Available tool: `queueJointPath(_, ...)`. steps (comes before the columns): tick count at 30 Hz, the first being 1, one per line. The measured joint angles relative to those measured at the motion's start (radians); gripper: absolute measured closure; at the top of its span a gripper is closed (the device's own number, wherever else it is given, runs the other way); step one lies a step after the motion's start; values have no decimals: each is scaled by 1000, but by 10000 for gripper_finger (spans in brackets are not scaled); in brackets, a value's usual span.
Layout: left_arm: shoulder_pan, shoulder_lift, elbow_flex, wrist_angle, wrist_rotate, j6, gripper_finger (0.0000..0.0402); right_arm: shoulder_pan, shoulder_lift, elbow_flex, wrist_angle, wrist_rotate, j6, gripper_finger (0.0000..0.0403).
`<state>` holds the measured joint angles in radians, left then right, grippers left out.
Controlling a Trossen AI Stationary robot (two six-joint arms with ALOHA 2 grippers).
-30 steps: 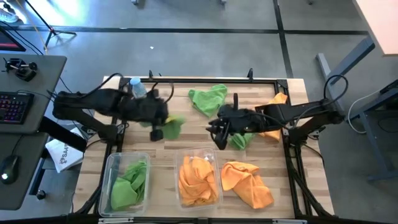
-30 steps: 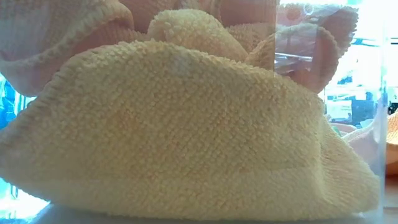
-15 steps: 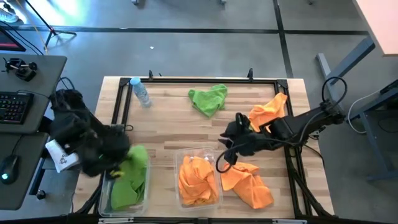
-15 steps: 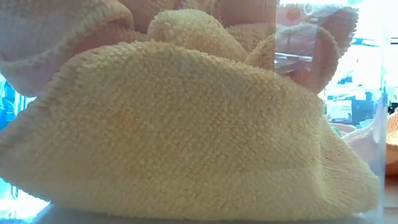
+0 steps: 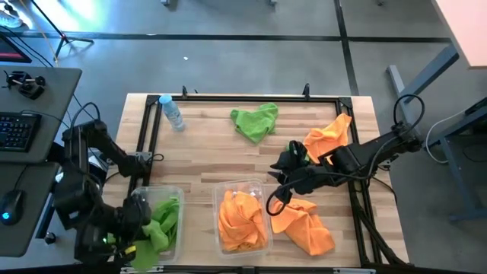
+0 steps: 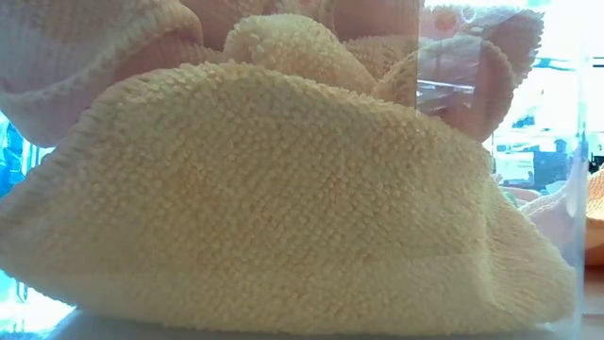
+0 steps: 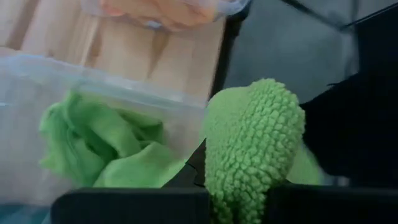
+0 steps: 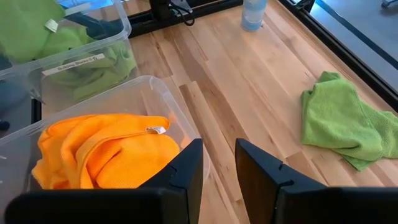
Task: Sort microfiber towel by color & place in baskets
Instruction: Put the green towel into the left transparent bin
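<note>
On the counter [image 5: 205,144], the left tub [image 5: 146,199] holds green towels and the middle tub [image 5: 259,190] orange ones. The left end effector [image 5: 131,230], over the left tub's near edge, is clamped on a green towel [image 7: 252,140], mid-drop; next it likely must let go. The right end effector [image 5: 275,192], fingers apart and empty, hovers between the middle tub and a loose orange towel [image 5: 304,224], probably its next pick.

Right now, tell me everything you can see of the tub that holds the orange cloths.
The orange-cloth tub is a clear plastic rectangle with rounded corners and low walls, standing upright near the front edge of the wooden table, right of the matching tub with green cloths. Crumpled orange towels fill it; a white label tag shows on one in the right wrist view. The right pincer, open, hovers at its right rim. It does not touch the tub.
</note>
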<state>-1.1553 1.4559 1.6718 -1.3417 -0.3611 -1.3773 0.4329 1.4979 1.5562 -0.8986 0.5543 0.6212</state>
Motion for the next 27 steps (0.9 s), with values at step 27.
queueJointPath(27, -56, 64, -483, 147, -42, 266, 402, 35, 0, -1, 8, -23, 8, 316)
